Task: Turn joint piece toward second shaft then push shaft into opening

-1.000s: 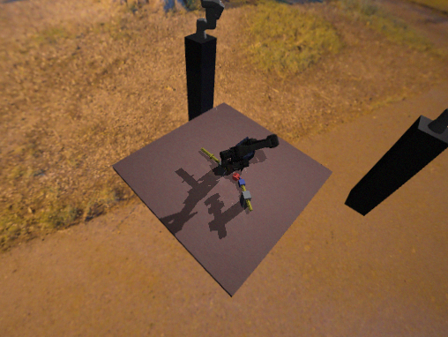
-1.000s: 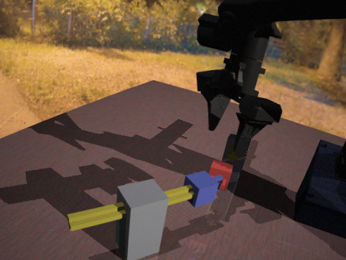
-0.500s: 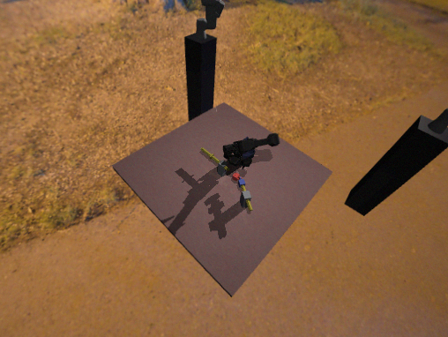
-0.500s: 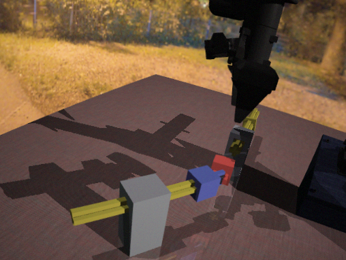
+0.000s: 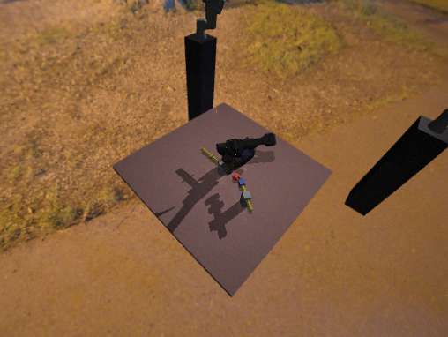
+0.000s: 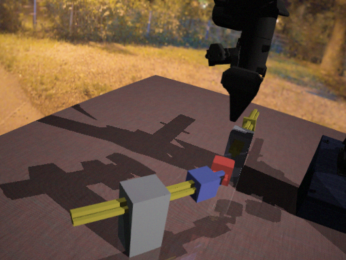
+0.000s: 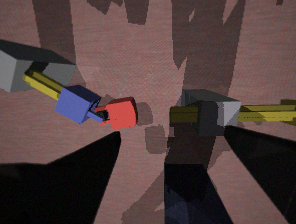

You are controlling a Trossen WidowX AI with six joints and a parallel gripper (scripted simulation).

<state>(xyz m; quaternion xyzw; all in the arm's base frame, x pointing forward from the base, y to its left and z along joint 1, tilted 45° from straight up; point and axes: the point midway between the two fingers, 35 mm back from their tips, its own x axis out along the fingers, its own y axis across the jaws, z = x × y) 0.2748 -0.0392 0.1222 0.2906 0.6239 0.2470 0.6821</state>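
The red joint piece [image 5: 236, 175] [image 6: 223, 167] [image 7: 121, 113] hangs on hinges from a blue piece [image 5: 242, 182] [image 6: 206, 184] [image 7: 77, 104] on the end of the yellow first shaft [image 6: 99, 211] [image 7: 45, 86]. That shaft passes through a grey block [image 5: 247, 194] [image 6: 148, 211] [image 7: 7, 75]. The yellow second shaft [image 5: 209, 154] [image 6: 255, 117] [image 7: 260, 113] runs through the second block [image 6: 246, 144] [image 7: 230, 112]. In the wrist view, red's far face points roughly toward its near end, across a gap. Red's opening is hidden. My gripper [image 7: 170, 133] is open and empty, above the second block.
A flange [image 6: 249, 122] sits on the second shaft behind its block. The arm's dark base [image 6: 320, 184] [image 7: 192, 195] stands beside the second block. Dark arm shadows lie across the table top [image 5: 273, 207] [image 6: 112, 105].
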